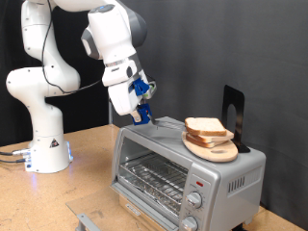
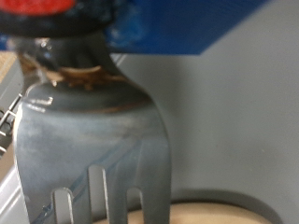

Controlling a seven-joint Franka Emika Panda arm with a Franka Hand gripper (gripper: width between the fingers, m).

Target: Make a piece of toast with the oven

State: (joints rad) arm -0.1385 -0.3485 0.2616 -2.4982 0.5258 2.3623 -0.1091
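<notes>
The toast sits on top of the oven, not inside it yet.

I see the slices of bread (image 1: pixel 204 126) lying on a round wooden board (image 1: pixel 214 147) on the roof of the oven (image 1: pixel 183 168). The oven door looks open. My gripper (image 1: pixel 141 113) hangs just above the oven's top, on the exterior view's left, pinching a big metal fork (image 2: pixel 93 140). I think the fork could push the bread or board off the edge if it slides in crooked.
</notes>
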